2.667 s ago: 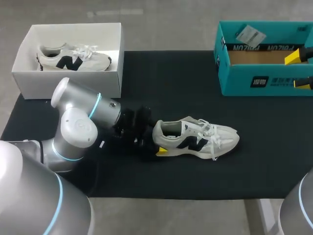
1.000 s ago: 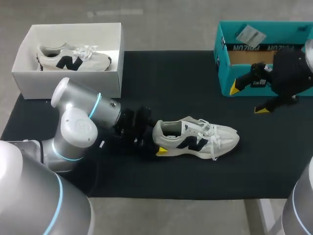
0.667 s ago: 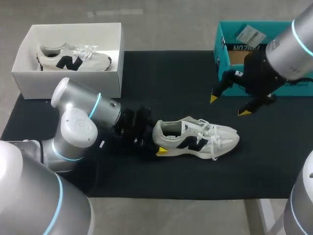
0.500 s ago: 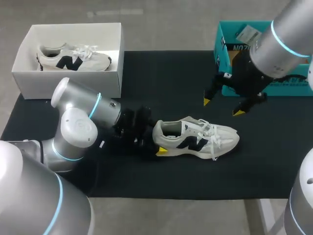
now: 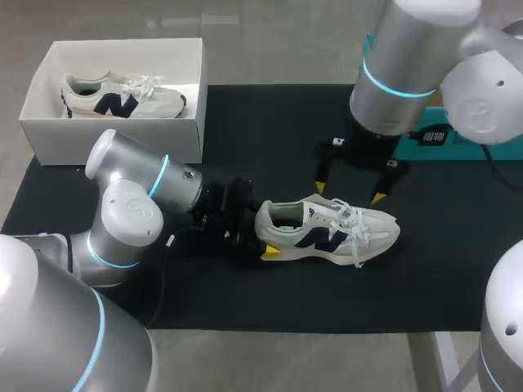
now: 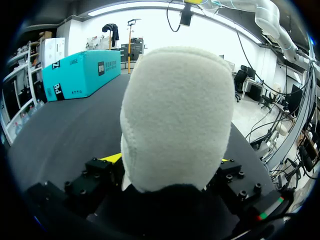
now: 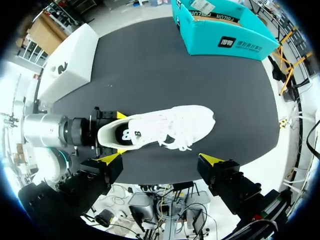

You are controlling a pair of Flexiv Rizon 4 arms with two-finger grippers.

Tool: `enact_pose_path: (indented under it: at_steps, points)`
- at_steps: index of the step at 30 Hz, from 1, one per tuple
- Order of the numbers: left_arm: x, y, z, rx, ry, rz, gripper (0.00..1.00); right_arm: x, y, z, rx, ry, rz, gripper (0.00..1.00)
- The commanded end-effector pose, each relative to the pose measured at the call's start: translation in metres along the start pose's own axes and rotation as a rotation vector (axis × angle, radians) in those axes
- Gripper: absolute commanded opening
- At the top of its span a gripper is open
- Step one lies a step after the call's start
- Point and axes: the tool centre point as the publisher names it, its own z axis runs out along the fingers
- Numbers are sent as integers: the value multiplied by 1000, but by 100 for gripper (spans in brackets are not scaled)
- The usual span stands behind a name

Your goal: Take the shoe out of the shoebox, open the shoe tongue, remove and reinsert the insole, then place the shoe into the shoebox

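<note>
- The white shoebox (image 5: 114, 139) sits at the black mat's (image 5: 270, 122) far left corner. It holds the boxed shoe (image 5: 122, 96), one of two, with a dark side logo.
- The left gripper (image 5: 260, 224) clamps the heel of the shoe (image 5: 335, 233), which lies mid-mat with bare mat all round it.
- The right gripper (image 5: 349, 193) hangs over the laces, fingers spread wide, holding nothing.
- The teal box (image 7: 225, 42), with printed labels, is at the far right.

A white low-top sneaker (image 5: 327, 231) with a black side logo and loose white laces rests on the black bench (image 5: 286, 139), toe to the right. Its heel is clamped in the left end effector (image 5: 263, 233). An open teal cardboard shoebox (image 7: 225, 42) stands far right, well apart.
</note>
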Motion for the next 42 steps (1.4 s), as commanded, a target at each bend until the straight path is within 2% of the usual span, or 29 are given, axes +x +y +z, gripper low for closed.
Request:
enact_pose_path:
  at_steps: [1, 12, 15, 21, 28, 42]
  points:
    - [-1, 2, 2, 1, 2, 0, 0, 11, 6, 24, 11, -161, -1, 100]
    - [-1, 2, 2, 1, 2, 0, 0, 13, 13, 40, -17, -142, 27, 100]
    - [-1, 2, 2, 1, 2, 0, 0, 16, 14, 45, -11, -179, 58, 100]
    - [-1, 2, 2, 1, 2, 0, 0, 26, 17, 52, -16, -169, 49, 100]
    - [-1, 2, 2, 1, 2, 0, 0, 35, 17, 65, -61, -254, -14, 100]
    - [-1, 2, 2, 1, 2, 0, 0, 36, 8, 97, -12, -299, -44, 100]
